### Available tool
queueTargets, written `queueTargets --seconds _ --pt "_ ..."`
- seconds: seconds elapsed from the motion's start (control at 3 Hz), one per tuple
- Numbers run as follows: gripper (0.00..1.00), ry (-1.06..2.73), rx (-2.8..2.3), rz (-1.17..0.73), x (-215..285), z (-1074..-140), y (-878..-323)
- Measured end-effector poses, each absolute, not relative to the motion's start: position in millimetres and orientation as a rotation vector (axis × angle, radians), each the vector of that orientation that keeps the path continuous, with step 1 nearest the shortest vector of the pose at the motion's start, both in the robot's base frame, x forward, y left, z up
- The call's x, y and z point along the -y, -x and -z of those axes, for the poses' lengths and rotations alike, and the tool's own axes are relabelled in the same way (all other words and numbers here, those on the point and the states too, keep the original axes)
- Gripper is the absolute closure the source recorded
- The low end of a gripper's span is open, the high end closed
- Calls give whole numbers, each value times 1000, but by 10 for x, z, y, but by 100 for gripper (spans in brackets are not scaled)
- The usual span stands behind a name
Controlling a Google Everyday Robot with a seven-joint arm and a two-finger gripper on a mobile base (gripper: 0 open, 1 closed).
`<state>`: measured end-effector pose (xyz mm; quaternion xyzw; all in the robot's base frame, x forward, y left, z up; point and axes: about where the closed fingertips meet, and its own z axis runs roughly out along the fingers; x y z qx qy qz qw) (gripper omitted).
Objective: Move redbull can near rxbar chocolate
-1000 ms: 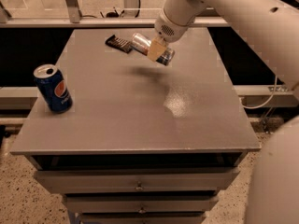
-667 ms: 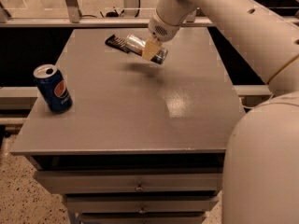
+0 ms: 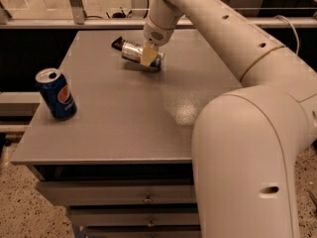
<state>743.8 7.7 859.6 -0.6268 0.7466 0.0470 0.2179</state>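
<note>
The redbull can (image 3: 134, 53) lies on its side, silver with blue, at the back middle of the grey table (image 3: 119, 118). My gripper (image 3: 147, 56) is shut on the redbull can and holds it low over the table. The rxbar chocolate (image 3: 117, 43), a flat black bar, lies just behind and left of the can's left end, partly hidden by it. I cannot tell whether can and bar touch.
A dark-blue Pepsi can (image 3: 56, 93) stands upright near the table's left edge. My arm (image 3: 237, 78) reaches in from the right over the table's right half. Drawers (image 3: 143, 198) sit under the table's front edge. A rail (image 3: 74, 4) runs behind the table.
My gripper has moved left and slightly back with the redbull can, bringing it closer to the black bar. The Pepsi can has not moved.
</note>
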Motion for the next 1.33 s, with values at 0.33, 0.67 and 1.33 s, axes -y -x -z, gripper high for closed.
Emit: queueTargets --seconds 0.33,0.67,1.33 --pt "75 1814 -2083 -61 -105 -8392 -7599" --pt "52 1816 -2085 -57 -101 -8404 -7605" --pt "5 1826 -2093 -31 -70 -8415 -7652"
